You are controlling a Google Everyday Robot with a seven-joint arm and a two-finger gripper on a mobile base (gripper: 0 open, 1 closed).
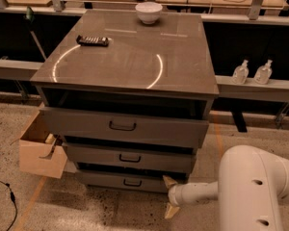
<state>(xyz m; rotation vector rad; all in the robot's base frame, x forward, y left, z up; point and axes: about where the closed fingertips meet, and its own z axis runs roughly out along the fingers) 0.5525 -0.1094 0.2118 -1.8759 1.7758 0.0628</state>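
My gripper (169,196) is low in the camera view, just above the floor at the cabinet's front right corner. Its two tan fingers (169,181) stand apart, open, with nothing between them. The upper finger is close to the bottom drawer (126,182) of the grey cabinet (130,61); contact cannot be made out. The top drawer (123,125) is pulled out a little and the middle drawer (130,158) sits below it. On the cabinet top lie a white bowl (148,12) at the back and a black remote-like object (92,41) at the left.
An open cardboard box (38,150) stands on the floor against the cabinet's left side. Two clear pump bottles (241,72) sit on a ledge to the right. A workbench with clutter runs behind. A black cable (7,196) lies at the lower left.
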